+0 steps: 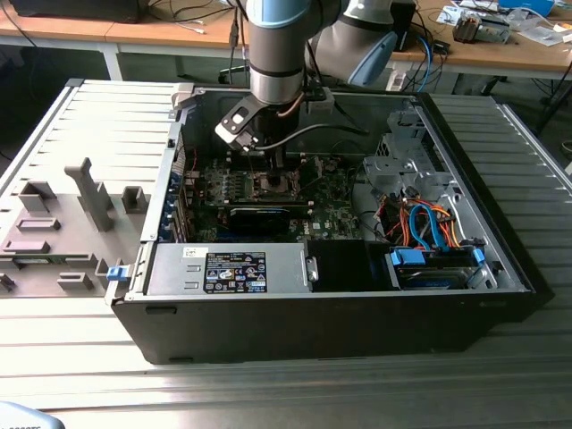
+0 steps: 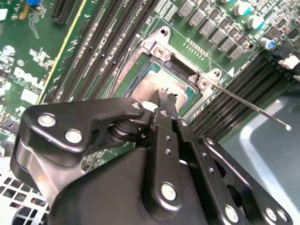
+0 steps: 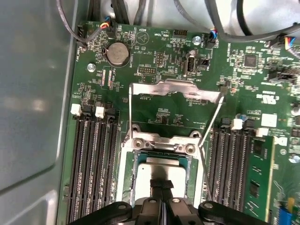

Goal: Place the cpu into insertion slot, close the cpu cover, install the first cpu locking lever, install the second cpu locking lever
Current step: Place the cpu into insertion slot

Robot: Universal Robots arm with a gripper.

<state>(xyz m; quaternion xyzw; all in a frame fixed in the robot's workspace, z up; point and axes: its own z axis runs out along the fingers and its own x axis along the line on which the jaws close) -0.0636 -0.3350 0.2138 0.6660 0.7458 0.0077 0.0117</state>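
On a ribbed metal table (image 1: 89, 116) we see an open computer case (image 1: 500, 268). Inside, memory slots (image 3: 89, 164) crowd both sides of the insertion slot (image 3: 133, 180), where the cpu (image 3: 150, 169) lies. The cpu cover (image 3: 173, 88) stands raised, leaving the chip's top exposed. The gripper (image 3: 161, 183), fingers pressed together, hangs right over it.

cpu (image 3: 161, 168) lies in the insertion slot (image 3: 136, 180), cpu cover (image 3: 173, 87) swung open
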